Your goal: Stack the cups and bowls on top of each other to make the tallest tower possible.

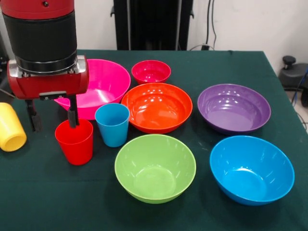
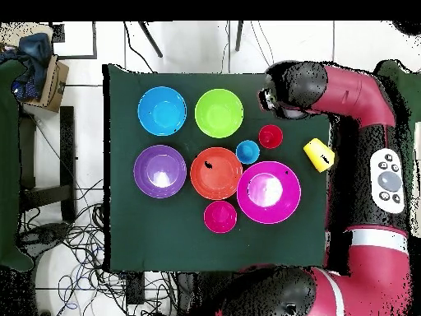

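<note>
Your tool (image 1: 52, 119) is still higher than the red cup's (image 1: 75, 142) rim, spread open, gripping nothing; thin, light, slippery plastic, so pinch the wall.

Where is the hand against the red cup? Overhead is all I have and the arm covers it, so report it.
Observer: The hand is still higher than the red cup's rim, with neither finger inside, jaws open.
Operator: Give me the yellow cup's pose.
Observer: The yellow cup lies on its side.
Operator: Now the blue cup.
Observer: The blue cup stands upright, mouth up, close beside the red cup.
</note>
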Action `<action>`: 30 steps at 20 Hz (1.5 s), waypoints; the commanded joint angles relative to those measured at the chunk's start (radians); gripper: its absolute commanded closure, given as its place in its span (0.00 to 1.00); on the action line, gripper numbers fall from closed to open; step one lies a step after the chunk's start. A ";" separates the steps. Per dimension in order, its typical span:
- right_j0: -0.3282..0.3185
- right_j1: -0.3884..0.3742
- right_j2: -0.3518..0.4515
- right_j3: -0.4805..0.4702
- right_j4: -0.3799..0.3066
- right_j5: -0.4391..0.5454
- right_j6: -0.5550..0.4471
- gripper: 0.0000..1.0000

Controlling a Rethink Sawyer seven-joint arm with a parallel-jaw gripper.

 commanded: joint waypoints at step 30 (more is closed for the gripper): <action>0.034 0.149 -0.083 -0.019 0.014 -0.145 0.078 0.00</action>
